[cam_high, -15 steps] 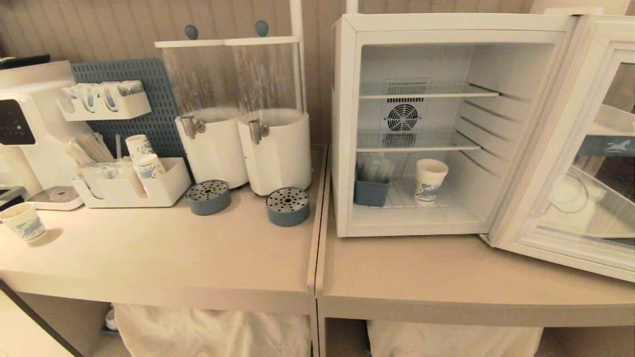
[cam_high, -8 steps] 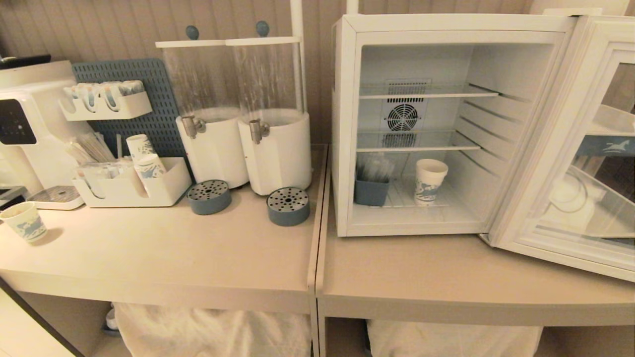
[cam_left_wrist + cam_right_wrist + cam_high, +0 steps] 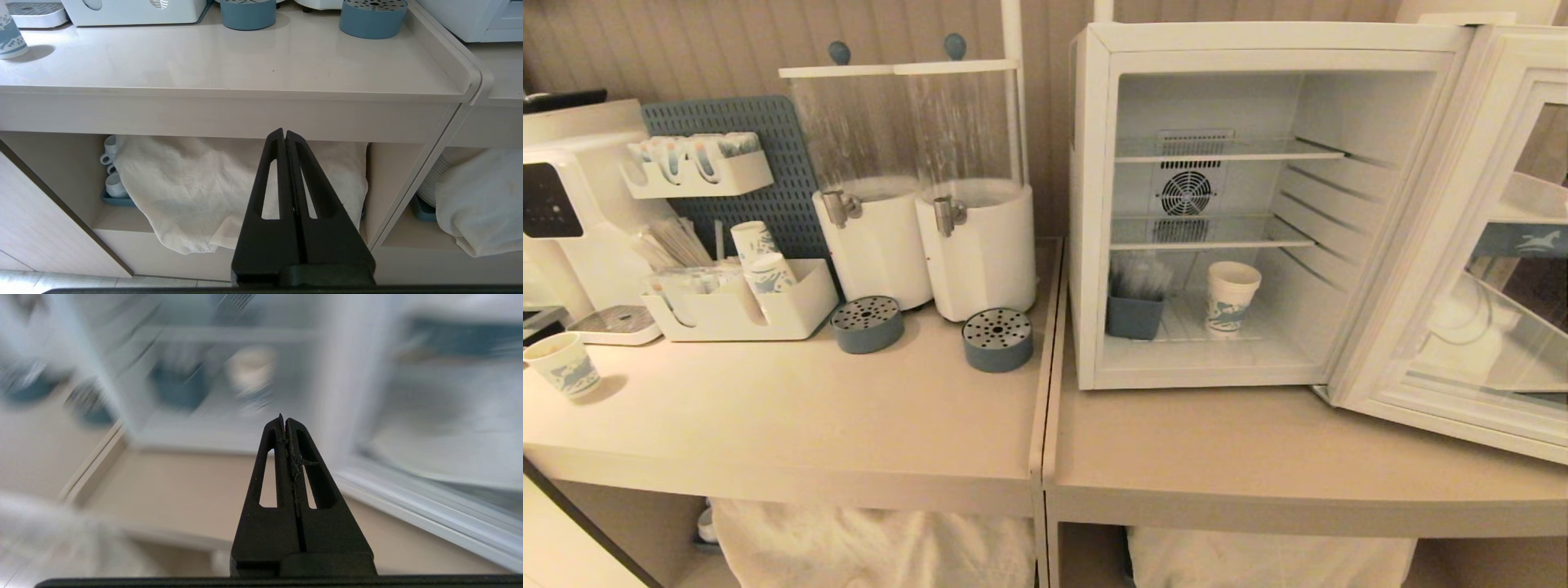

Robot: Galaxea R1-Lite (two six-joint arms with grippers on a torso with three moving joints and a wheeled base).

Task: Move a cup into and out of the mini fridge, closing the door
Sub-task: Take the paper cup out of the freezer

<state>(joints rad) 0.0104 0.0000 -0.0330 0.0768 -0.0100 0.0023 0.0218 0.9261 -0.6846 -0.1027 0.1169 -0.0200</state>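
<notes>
Inside the mini fridge, the cup stands upright, rim up

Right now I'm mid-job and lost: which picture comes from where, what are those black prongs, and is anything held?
The wide picture is from the robot's head. It shows the mini fridge with the door swung open and the cup standing on its bottom rack, beside a blue holder. The other two come from wrist cameras. The black prongs are the left gripper, low before the counter, and the right gripper, facing the fridge. Both are shut, holding nothing.
</notes>
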